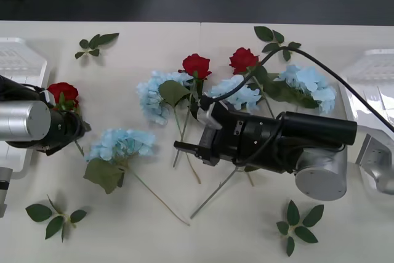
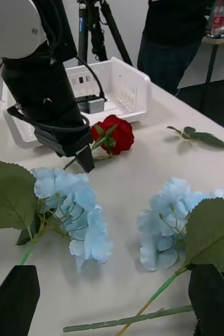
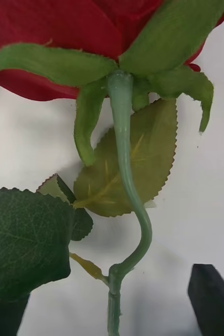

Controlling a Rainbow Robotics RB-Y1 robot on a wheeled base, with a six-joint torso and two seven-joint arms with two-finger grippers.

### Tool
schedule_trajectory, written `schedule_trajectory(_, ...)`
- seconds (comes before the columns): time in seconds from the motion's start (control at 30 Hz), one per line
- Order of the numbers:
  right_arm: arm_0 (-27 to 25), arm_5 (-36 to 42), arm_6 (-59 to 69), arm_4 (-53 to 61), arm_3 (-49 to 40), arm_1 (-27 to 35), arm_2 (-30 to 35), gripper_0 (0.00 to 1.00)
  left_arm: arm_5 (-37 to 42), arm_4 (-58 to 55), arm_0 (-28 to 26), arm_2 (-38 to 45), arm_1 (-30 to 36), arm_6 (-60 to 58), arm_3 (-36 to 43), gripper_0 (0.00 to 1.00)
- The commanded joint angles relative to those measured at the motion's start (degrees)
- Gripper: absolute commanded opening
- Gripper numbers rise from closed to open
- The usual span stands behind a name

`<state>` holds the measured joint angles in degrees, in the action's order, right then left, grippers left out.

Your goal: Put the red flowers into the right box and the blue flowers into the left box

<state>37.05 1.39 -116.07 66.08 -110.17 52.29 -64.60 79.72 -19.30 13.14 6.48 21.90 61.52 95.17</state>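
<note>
My left gripper (image 1: 79, 129) is down at the table's nine o'clock side, and a red rose (image 1: 63, 93) lies right at its nose, beside the left box (image 1: 24, 60); in my left wrist view the rose's stem (image 3: 123, 173) runs up between my black fingers (image 3: 212, 296), which stand apart at the corners, so I'm open around it and not gripping yet. My right gripper (image 1: 184, 148) sits at table centre, jaws spread wide, with two blue hydrangea heads ahead of it: one (image 2: 75, 218) toward my left arm, the other (image 2: 169, 223) just beside it. Two more roses (image 1: 196, 65) (image 1: 243, 60) lie at twelve o'clock, and another blue cluster (image 1: 311, 87) out at two o'clock near the right box (image 1: 378, 66). I'd call this the start of a rose pick: next I must close on that stem low under the bloom, lift clear, then get it across to the right box, a long haul from this side
</note>
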Motion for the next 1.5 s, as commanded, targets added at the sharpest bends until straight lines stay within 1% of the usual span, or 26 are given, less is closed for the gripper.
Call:
schedule_trajectory(0.03,0.6,-0.4,1.8,-0.2,0.0,-4.0,1.6,0.84,-0.4,0.8,0.9,-0.1,0.1,0.6,0.5,0.00)
schedule_trajectory(0.23,1.0,-0.4,2.3,-0.1,1.0,-6.9,1.1,0.84,-0.4,1.0,0.9,-0.8,0.1,1.2,0.5,0.00)
schedule_trajectory(0.63,2.2,-0.4,2.2,0.0,1.0,-6.9,0.9,0.84,-1.4,0.7,0.7,-0.1,0.1,1.2,0.8,0.00)
schedule_trajectory(0.8,2.1,-0.5,2.3,0.1,1.0,-6.7,0.8,0.84,-1.2,-1.4,0.2,2.5,0.1,1.2,4.7,0.00)
schedule_trajectory(1.07,1.8,-0.5,2.1,0.2,1.3,-7.0,0.6,0.84,-1.2,-13.3,-4.6,10.7,0.2,2.7,17.5,0.00)
schedule_trajectory(1.23,1.1,-2.2,2.0,0.2,1.4,-7.0,-0.4,0.84,-1.2,-25.1,-7.9,17.3,0.1,11.3,25.9,0.00)
schedule_trajectory(1.33,0.6,-3.0,1.9,-0.1,1.4,-7.0,-0.4,0.84,-1.2,-33.7,-8.1,21.2,0.1,17.5,27.3,0.00)
schedule_trajectory(1.5,0.6,-3.1,1.6,-0.2,1.4,-6.9,-0.8,0.84,-1.2,-44.9,-8.1,23.1,0.1,29.8,27.4,0.00)
